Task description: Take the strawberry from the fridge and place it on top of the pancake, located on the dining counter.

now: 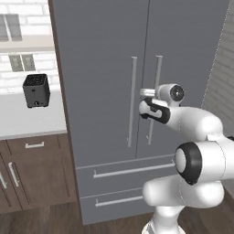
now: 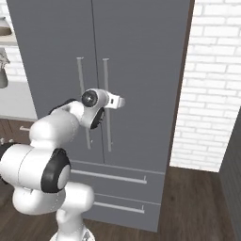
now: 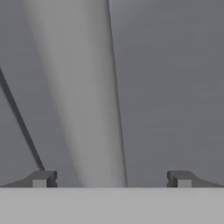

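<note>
Gripper jaws wide open around right door handle of fridge; rigid bar, likely slick; grasp mid-length.

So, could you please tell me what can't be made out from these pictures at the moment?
- Strawberry: hidden behind the closed fridge doors in both base views.
- Contact with the right door handle: in the hand view the open gripper has the bar between its fingers, but whether they touch it cannot be told.
- Fingers in the base views: partly covered by the arm's own wrist.
- Toaster details: too small, left base view.
</note>
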{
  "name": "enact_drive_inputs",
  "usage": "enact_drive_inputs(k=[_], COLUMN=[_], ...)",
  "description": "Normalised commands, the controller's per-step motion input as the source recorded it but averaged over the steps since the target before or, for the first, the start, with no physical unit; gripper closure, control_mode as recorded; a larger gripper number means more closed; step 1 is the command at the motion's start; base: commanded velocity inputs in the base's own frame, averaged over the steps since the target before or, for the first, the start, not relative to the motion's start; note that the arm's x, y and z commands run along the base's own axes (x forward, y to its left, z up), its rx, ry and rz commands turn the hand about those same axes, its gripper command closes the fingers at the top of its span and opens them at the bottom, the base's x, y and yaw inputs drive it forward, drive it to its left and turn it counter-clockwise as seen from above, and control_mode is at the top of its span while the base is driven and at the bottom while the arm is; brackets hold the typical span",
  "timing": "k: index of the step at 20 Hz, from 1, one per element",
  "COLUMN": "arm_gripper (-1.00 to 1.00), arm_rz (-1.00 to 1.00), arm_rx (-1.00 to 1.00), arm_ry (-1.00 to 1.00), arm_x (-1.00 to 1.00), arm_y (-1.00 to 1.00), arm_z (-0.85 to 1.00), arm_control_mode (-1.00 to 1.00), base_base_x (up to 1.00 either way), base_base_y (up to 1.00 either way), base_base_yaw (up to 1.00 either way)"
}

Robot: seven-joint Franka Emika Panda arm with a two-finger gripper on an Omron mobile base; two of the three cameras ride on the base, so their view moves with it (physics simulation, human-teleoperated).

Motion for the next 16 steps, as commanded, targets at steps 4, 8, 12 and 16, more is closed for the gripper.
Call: enact_drive_inputs(k=[4, 8, 12, 16], arm_gripper=[-1.0, 1.0, 1.0, 1.0], arm_rz=[0.02, 0.0, -0.02, 0.0], arm_rx=[0.0, 0.0, 0.0, 0.04], arm_ry=[0.06, 0.13, 0.04, 0.0], arm_x=[0.26, 0.11, -0.28, -0.74], arm_y=[-0.08, 0.0, -0.13, -0.71], arm_z=[0.05, 0.0, 0.02, 0.05], arm_control_mode=[-1.0, -1.0, -1.0, -1.0], base_base_x=[0.0, 0.0, 0.0, 0.0], base_base_y=[0.0, 0.0, 0.0, 0.0], base_base_yaw=[0.0, 0.0, 0.0, 0.0])
